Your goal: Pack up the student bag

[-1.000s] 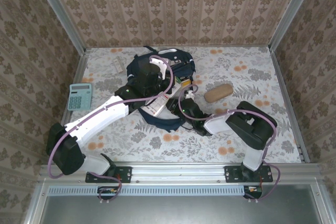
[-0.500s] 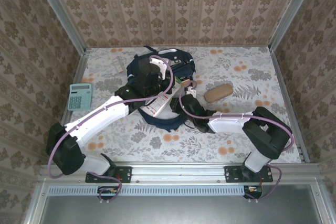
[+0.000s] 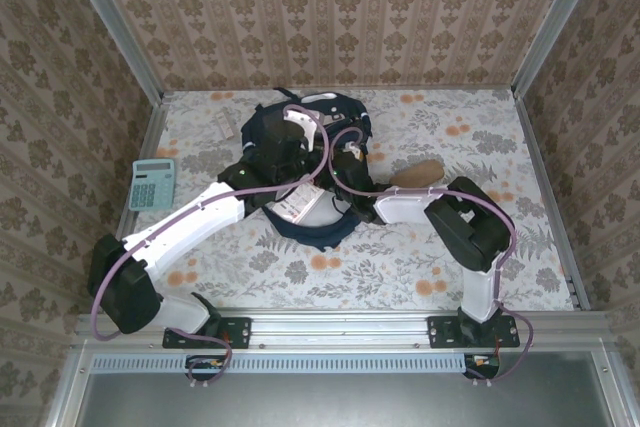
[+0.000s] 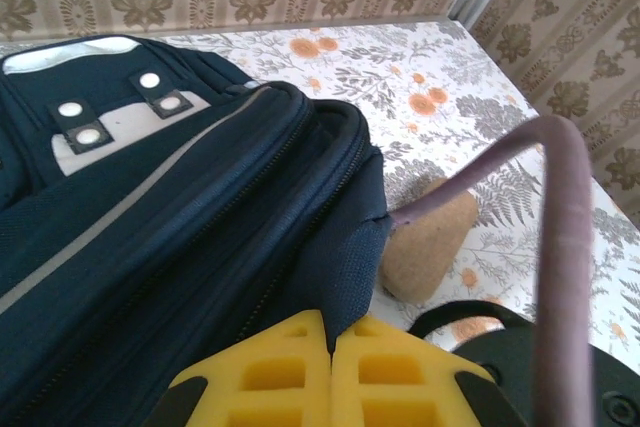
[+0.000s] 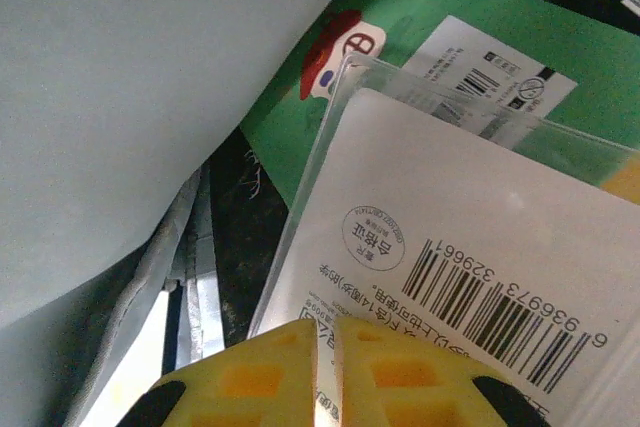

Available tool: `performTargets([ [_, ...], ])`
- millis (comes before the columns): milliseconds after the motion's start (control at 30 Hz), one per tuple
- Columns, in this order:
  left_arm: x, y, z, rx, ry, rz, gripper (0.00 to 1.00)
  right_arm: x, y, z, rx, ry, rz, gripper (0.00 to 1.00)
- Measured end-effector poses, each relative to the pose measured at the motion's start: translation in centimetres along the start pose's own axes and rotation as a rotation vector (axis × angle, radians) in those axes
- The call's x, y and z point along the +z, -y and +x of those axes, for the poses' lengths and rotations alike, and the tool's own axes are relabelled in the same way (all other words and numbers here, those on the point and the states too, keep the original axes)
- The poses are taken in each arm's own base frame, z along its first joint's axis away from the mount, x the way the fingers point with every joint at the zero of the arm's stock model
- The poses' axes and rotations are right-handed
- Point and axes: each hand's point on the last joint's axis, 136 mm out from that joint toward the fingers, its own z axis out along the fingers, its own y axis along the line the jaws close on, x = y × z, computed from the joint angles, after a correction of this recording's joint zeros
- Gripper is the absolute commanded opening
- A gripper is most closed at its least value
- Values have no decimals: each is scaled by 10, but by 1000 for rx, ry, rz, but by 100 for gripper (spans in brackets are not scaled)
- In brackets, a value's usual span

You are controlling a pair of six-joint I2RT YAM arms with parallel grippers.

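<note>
The navy student bag lies at the table's middle back, its opening facing the near right. In the left wrist view its zipped pockets and grey stripe show close up. My left gripper is shut on a fold of the bag's navy fabric at the opening's edge. My right gripper reaches into the opening. It is shut against a white barcoded packet in clear wrap. Under that packet, inside the bag, lies a green book. A pale sheet covers the upper left there.
A brown pencil case lies just right of the bag, also by the bag's corner. A light blue calculator sits at the left. A small pale item lies at the back left. A white-and-red item rests at the bag's near side.
My right arm has swung its gripper away from the near side and up into the bag's opening. The left arm has kept its hold.
</note>
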Motion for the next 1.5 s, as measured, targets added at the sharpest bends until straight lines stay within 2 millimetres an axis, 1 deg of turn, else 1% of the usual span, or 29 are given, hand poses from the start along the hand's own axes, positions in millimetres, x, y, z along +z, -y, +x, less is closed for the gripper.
performTargets([
  [100, 0, 1, 1, 1, -2, 5, 2, -9, 11, 2, 26, 29, 15, 16],
  [200, 0, 1, 1, 1, -3, 4, 2, -25, 32, 8, 45, 42, 65, 16],
  [300, 0, 1, 1, 1, -3, 5, 2, -29, 49, 14, 49, 38, 110, 16],
  [400, 0, 1, 1, 1, -3, 5, 2, -38, 58, 25, 48, 20, 136, 19],
  [433, 0, 1, 1, 1, -3, 5, 2, -41, 58, 29, 42, 11, 141, 19],
  [500, 0, 1, 1, 1, -3, 5, 2, -46, 52, 32, 31, 1, 136, 21],
  [533, 0, 1, 1, 1, -3, 5, 2, -49, 48, 31, 29, 0, 129, 23],
  [633, 0, 1, 1, 1, -3, 5, 2, -64, 30, 22, 7, 7, 98, 27],
  [700, 0, 1, 1, 1, -3, 5, 2, -74, 21, 12, -5, 21, 90, 31],
  [767, 0, 1, 1, 1, -3, 5, 2, -84, 17, 4, -24, 32, 93, 36],
  [800, 0, 1, 1, 1, -3, 5, 2, -90, 17, 0, -36, 39, 102, 41],
  [933, 0, 1, 1, 1, -3, 5, 2, -111, 20, -14, -78, 71, 151, 69],
  [1000, 0, 1, 1, 1, -3, 5, 2, -123, 28, -23, -104, 97, 200, 83],
  [1033, 0, 1, 1, 1, -3, 5, 2, -128, 34, -27, -115, 109, 229, 88],
  [1067, 0, 1, 1, 1, -3, 5, 2, -134, 40, -31, -126, 120, 262, 93],
  [1133, 0, 2, 1, 1, -3, 6, 2, -143, 55, -39, -143, 141, 330, 99],
  [1233, 0, 2, 1, 1, -4, 8, 2, -151, 85, -51, -151, 166, 440, 100],
  [1300, 0, 2, 1, 1, -4, 8, 2, -155, 107, -56, -148, 169, 504, 100],
  [1367, 0, 2, 1, 1, -4, 8, 2, -157, 124, -60, -146, 168, 555, 100],
  [1433, 0, 2, 1, 1, -4, 8, 2, -156, 136, -63, -144, 170, 594, 100],
  [1500, 0, 2, 1, 1, -4, 8, 2, -151, 147, -60, -149, 156, 626, 99],
])
